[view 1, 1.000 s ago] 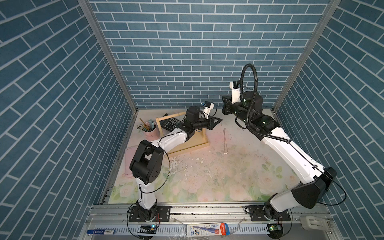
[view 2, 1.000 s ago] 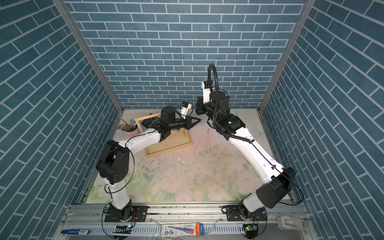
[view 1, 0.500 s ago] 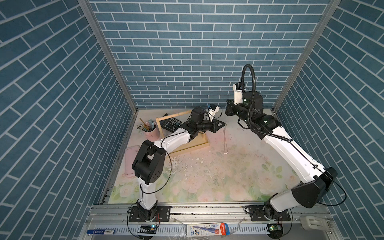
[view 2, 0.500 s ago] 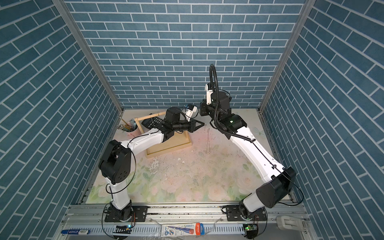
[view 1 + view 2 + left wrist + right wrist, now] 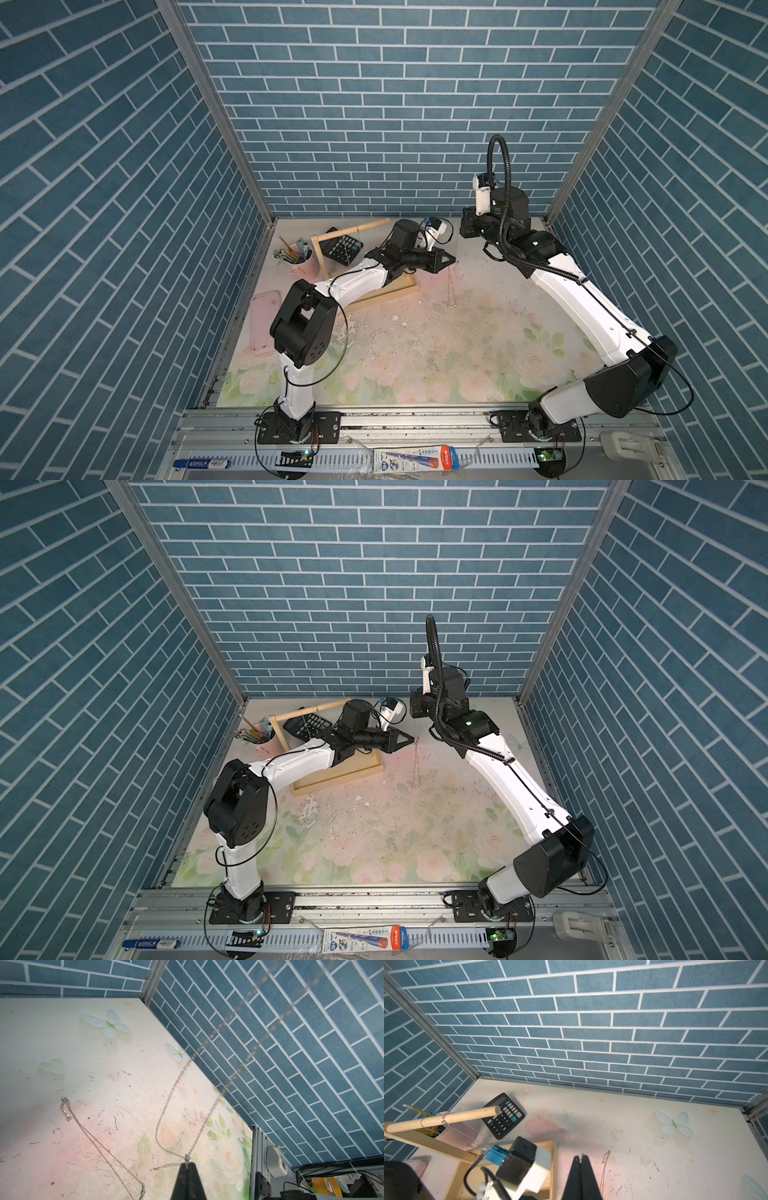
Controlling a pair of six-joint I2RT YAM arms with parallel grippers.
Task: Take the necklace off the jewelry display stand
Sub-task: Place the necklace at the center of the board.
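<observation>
**Necklace off the rack and held by the left gripper; set-down remains**

The left gripper [image 5: 454,260] reaches out past the side of the jewelry display stand [image 5: 321,262], above the floral mat [image 5: 436,353]. Its fingers [image 5: 182,1180] are pressed together on the necklace [image 5: 188,1158], pinching it at the small ring next to the extender links. Two strands run on from the pinch and blur out close to the wrist lens. Where they end cannot be told. The pinch point is apart from the stand's bars.

The right gripper [image 5: 580,1158] sits near the left one with its fingers together. A bright speck shows at the tips, too small to tell whether anything is pinched there.

Progress, as a judgement: removal looks done for this piece, since it is clear of the rack. What is left is to lower it, release it and back off.

Two caveats:
- A second chain [image 5: 89,1134] lies flat on the mat near the left fingertips, apart from the stand.
- A thin chain [image 5: 444,1120] loops the upper dowel bar [image 5: 467,1115], with strands hanging below. If that one counts, the job is not finished.
</observation>
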